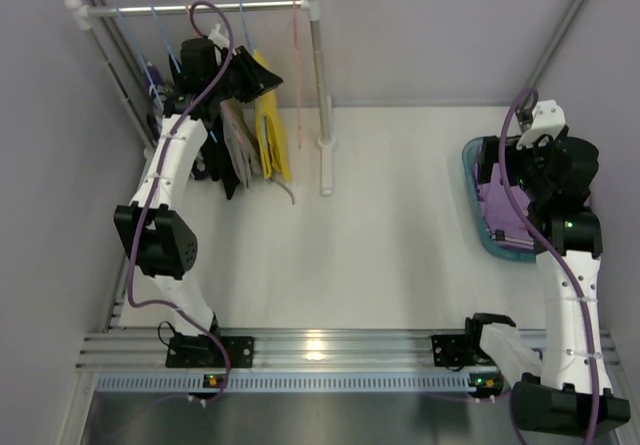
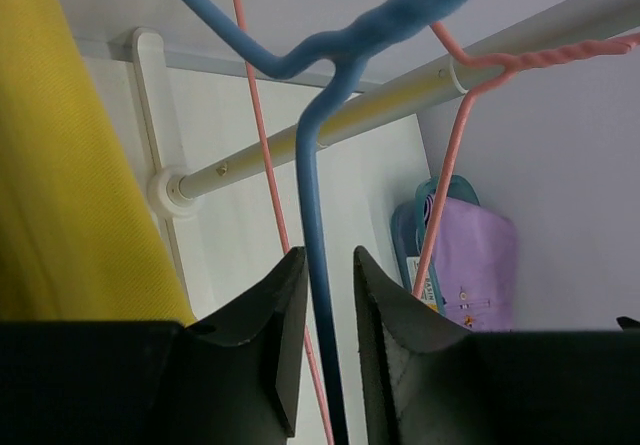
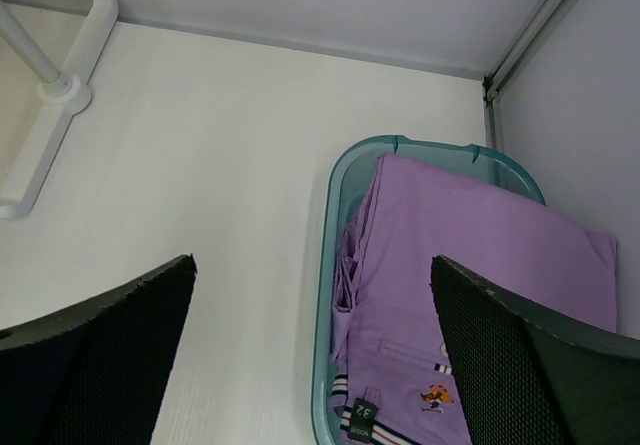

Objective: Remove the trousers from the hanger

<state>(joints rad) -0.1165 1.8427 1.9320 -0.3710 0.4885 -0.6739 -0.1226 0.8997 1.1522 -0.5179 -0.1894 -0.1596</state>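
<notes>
Trousers: yellow pair (image 2: 70, 165) is hanging just left of the left fingers (image 2: 265, 325); lilac pair (image 3: 480, 255) is lying in the teal basket (image 3: 335, 205), between and beyond the right fingers (image 3: 110, 335)
Left fingers: standing narrowly parted, straddling the blue hanger (image 2: 315, 215) wire below the rail (image 2: 390, 105), a sliver of gap showing beside the wire
Right fingers: hovering spread wide, released, gripping nothing

The top camera looks down on the whole table (image 1: 400, 265); both wrist cameras, closer, seemingly share its teal basket (image 1: 472, 205).
</notes>
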